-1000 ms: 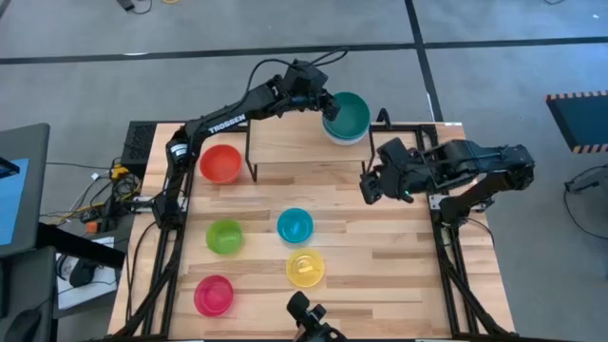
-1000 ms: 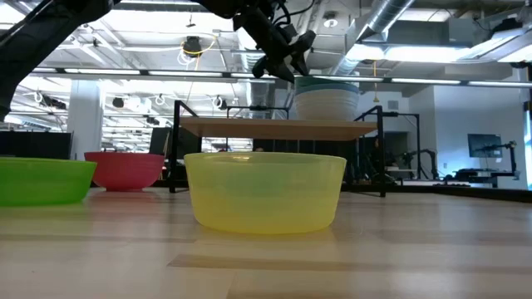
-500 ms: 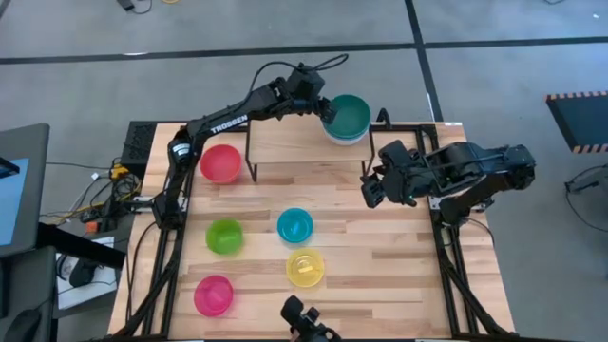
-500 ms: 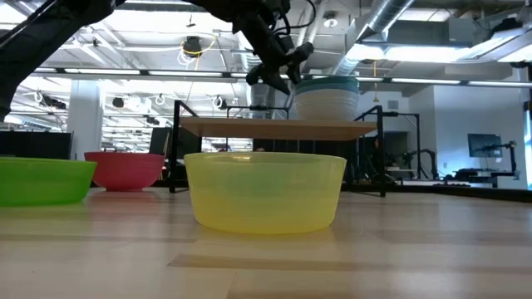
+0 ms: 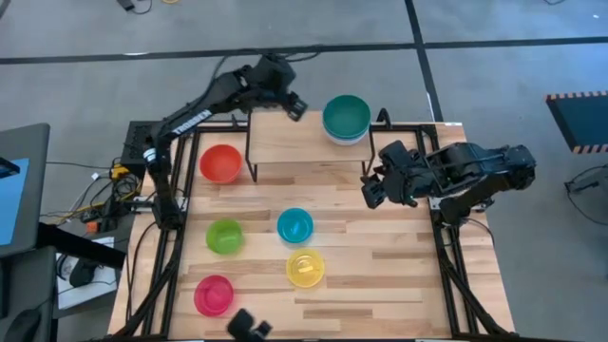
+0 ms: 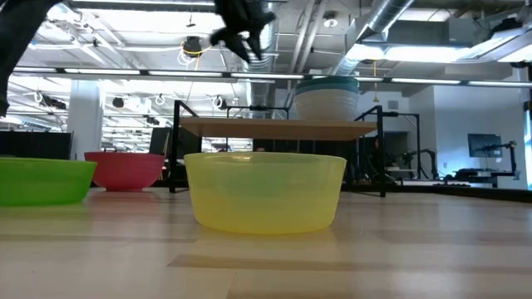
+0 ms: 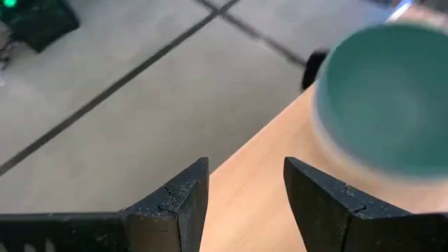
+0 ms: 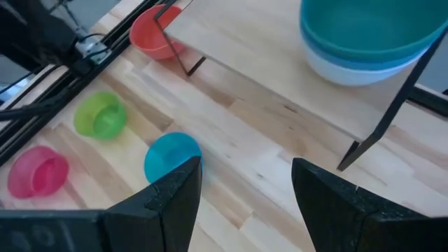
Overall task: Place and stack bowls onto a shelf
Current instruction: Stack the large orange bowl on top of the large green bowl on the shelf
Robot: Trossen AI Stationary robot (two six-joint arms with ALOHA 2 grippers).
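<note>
"TROSSEN" on left arm (image 5: 190, 121)

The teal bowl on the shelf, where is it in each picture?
High view: teal bowl at top centre, on the shelf.
Low view: upper middle, topping the stack.
Left wrist view: upper right.
Right wrist view: top right.
Shared landmark: the shelf's wood top.

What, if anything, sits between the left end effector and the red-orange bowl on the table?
Nothing visible. The open left end effector hangs above the shelf; the red-orange bowl sits beside the shelf's leg, uncovered from above.
</note>
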